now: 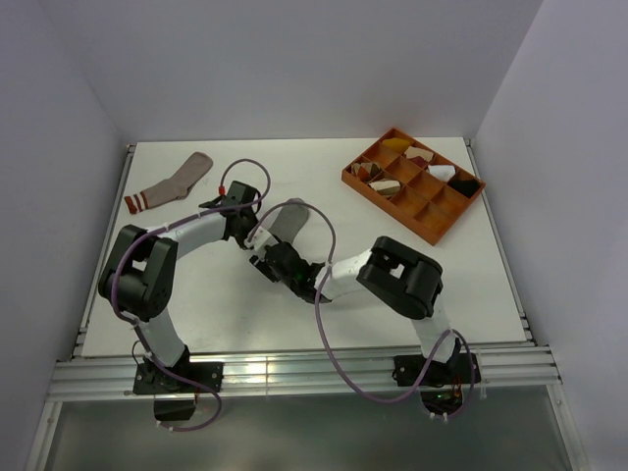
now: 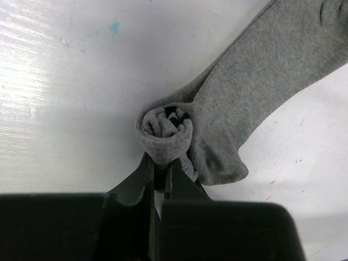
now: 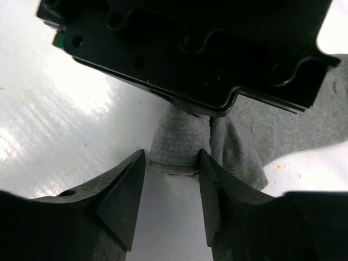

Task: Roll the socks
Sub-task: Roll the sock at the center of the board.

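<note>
The grey sock (image 1: 288, 219) lies mid-table, its cuff end wound into a small roll (image 2: 163, 130) and the rest stretching away flat (image 2: 272, 60). My left gripper (image 1: 252, 238) is shut on the edge of that roll (image 2: 159, 166). My right gripper (image 1: 268, 263) faces it from the near side, open, with its fingertips (image 3: 142, 157) on either side of the roll's end (image 3: 179, 142). The left gripper's black body (image 3: 190, 49) hangs just above the roll in the right wrist view. The pinkish-tan sock (image 1: 173, 183) with red and white cuff stripes lies flat at the far left.
An orange divided tray (image 1: 432, 218) with small cloth bundles stands at the far right. The two arms are close together over the middle of the white table (image 1: 471, 294). Purple cables loop above them.
</note>
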